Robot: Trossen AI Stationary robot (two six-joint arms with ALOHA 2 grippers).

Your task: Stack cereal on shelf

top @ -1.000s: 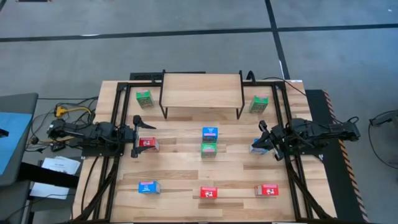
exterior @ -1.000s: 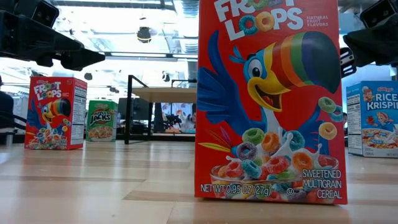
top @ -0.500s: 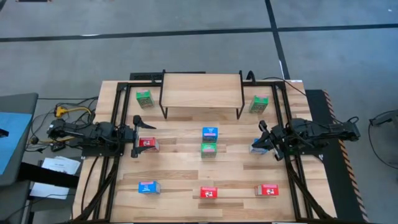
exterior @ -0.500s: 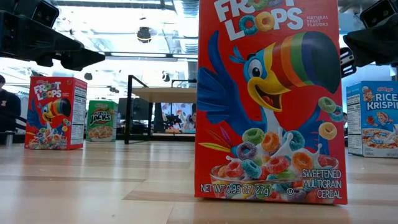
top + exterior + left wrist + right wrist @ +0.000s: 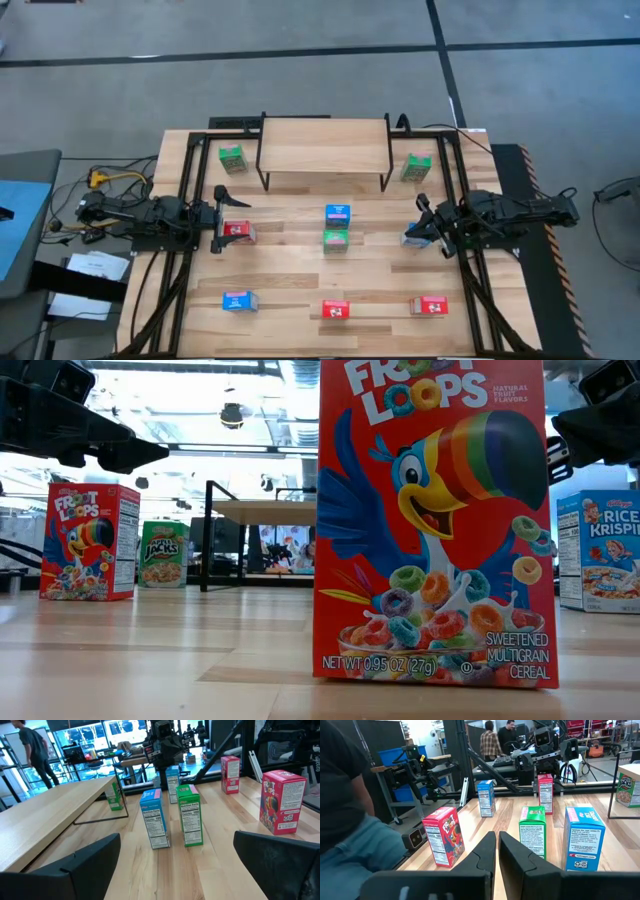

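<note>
Nine small printed cereal boxes (image 5: 337, 239) sitting on slatted table | low light-wood shelf (image 5: 324, 145) standing bare | left gripper (image 5: 222, 217) hanging released | right gripper (image 5: 425, 228) staying clenched, empty.

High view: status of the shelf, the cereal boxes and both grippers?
shelf: nothing on its top
cereal boxes: all nine on the tabletop, none held
left gripper: jaws open, holding nothing
right gripper: jaws shut, holding nothing
</note>
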